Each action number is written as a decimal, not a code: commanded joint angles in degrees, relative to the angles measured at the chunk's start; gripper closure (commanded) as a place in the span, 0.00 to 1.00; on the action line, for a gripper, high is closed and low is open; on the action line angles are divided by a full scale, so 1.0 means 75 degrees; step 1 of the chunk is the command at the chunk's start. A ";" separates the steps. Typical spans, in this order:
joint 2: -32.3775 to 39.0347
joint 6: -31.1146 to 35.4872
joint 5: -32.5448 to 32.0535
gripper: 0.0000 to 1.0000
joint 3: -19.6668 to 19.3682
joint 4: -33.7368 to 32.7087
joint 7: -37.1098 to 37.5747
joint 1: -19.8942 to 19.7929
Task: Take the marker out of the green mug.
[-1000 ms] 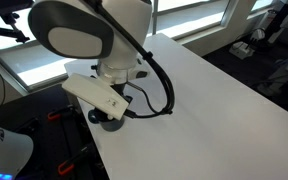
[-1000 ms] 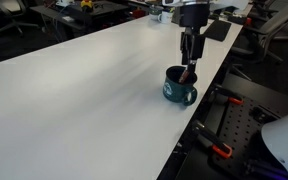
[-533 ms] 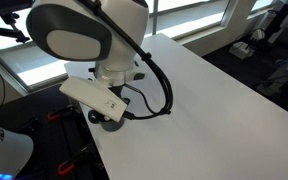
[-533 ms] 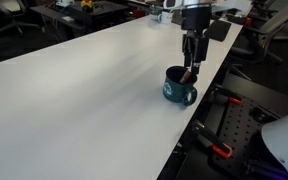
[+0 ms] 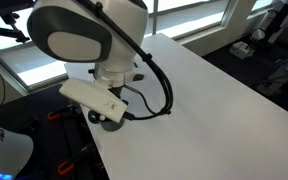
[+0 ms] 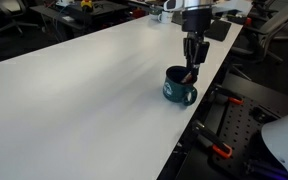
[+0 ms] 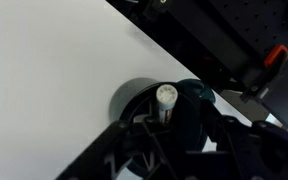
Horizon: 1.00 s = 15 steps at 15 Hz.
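Observation:
The green mug [image 6: 179, 92] stands near the white table's edge, its handle toward the edge. It also shows in the wrist view [image 7: 136, 100], very dark, with a teal handle. A marker [image 6: 188, 73] with a white end [image 7: 166, 97] stands slanted in the mug, its top between my fingers. My gripper [image 6: 191, 66] hangs slightly tilted over the mug and is still closing around the marker; in the wrist view my gripper [image 7: 166, 124] is dark around the marker's shaft. In an exterior view the arm hides most of the mug [image 5: 108, 121].
The white table [image 6: 84, 90] stretches wide away from the mug. Its edge runs just beside the mug, with dark machine frames and red clamps [image 6: 220, 151] below it. A black cable [image 5: 164, 95] loops from the arm over the table.
My gripper has crept down a little with the marker's top in it. The mug has not moved.

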<state>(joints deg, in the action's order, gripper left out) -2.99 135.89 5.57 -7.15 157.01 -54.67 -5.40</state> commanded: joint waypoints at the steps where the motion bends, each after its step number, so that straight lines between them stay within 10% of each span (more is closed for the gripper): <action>1: 0.0032 0.0022 -0.0138 0.69 0.0033 0.0037 0.0193 0.0017; 5: 0.0170 -0.0035 -0.0112 0.69 0.0046 -0.0002 0.0182 0.0012; 7: 0.0242 -0.0060 -0.0100 0.93 0.0052 -0.0021 0.0168 0.0007; 10: 0.0279 -0.0094 -0.0069 1.00 0.0048 -0.0048 0.0129 -0.0008; 15: 0.0293 -0.0135 -0.0032 0.96 0.0039 -0.0052 0.0098 -0.0026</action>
<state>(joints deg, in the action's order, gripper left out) -0.83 135.82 5.58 -7.15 156.83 -54.67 -5.42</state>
